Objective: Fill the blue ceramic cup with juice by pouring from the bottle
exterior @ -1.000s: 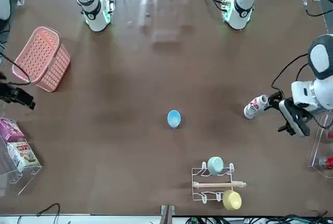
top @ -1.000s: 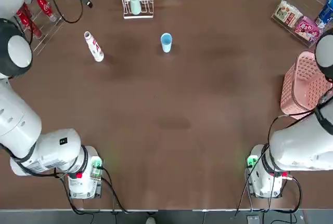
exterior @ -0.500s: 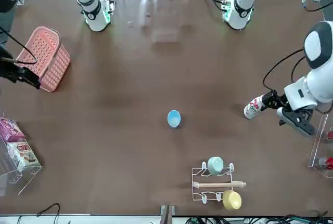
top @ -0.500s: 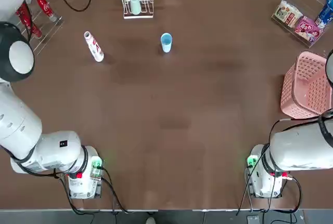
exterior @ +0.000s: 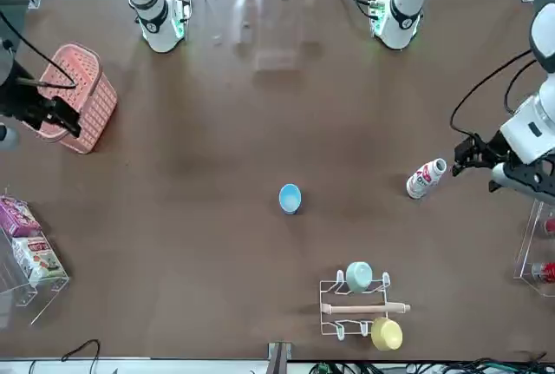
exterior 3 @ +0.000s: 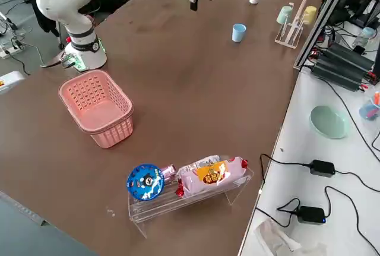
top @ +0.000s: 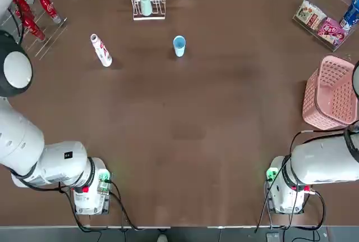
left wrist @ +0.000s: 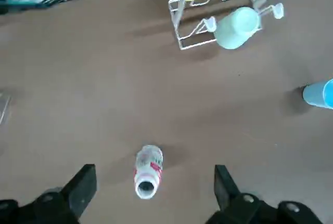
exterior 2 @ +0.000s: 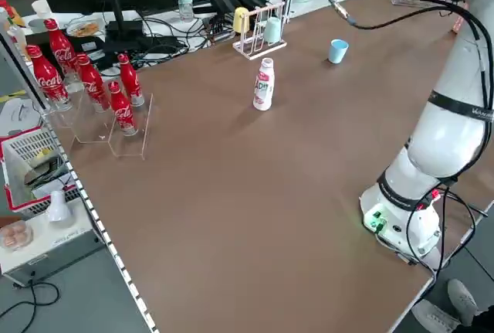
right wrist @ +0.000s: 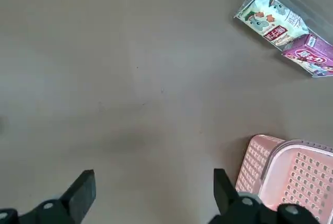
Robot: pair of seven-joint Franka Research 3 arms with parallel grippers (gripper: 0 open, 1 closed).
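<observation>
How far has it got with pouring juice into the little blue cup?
Nothing is done yet. The white bottle stands uncapped and untouched, apart from the blue cup. The open left pincer hovers above the bottle, empty. Grasping and pouring remain.

The top view shows neither pincer. At the worktop's far corner past the bottle (top: 101, 50), the red cola bottles (top: 33, 9) run off the edge. The bottle's label print is unreadable.

Matt brown table (top: 190, 129), glossy bottle (top: 101, 50), pink plastic-looking lattice basket (top: 328, 93).
</observation>
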